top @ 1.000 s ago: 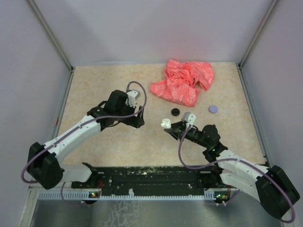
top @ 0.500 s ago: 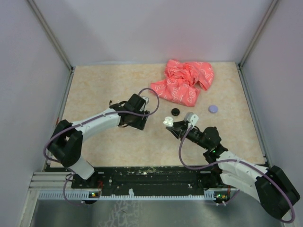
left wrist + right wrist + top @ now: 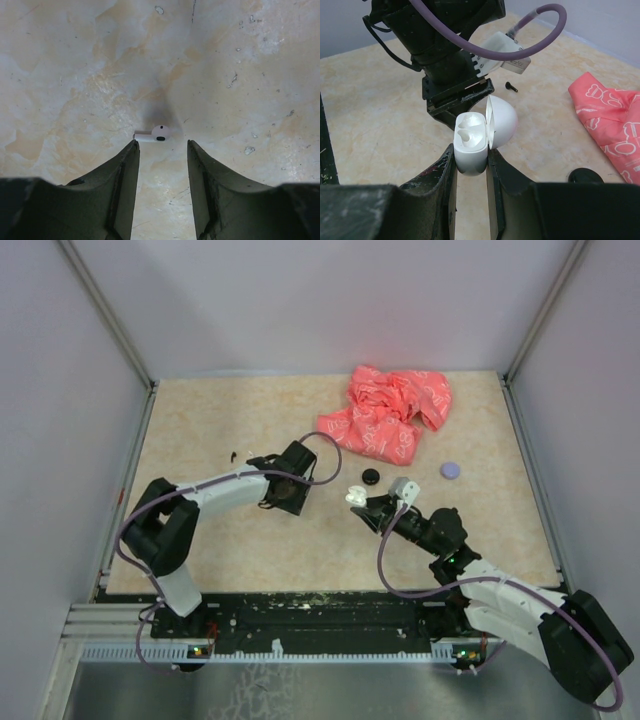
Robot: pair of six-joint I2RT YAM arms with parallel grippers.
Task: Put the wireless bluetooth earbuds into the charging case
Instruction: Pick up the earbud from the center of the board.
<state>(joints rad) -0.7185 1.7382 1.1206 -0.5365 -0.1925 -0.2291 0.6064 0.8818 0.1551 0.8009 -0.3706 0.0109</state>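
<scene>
I see left arm has dropped low. Left claw (image 3: 161,144) is narrowing, gap not yet shut, nothing gripped. Small white stemmed earbud (image 3: 156,134) lies on beige table (image 3: 60,60) just past fingertips. Pickup close, I judge. Right claw (image 3: 470,157) clamps glossy white charging case (image 3: 470,142), lid up. Top view hides earbud under arm; left wrist shows it. Case sockets visible from right wrist only.

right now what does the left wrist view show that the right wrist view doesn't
Only the left wrist view: a white earbud lying on the table, just ahead of the open left pincer.
Only the right wrist view: the charging case, lid open, clamped in the right pincer, plus a pink cloth and a black disc.
Both: the beige table and the left pincer.
</scene>
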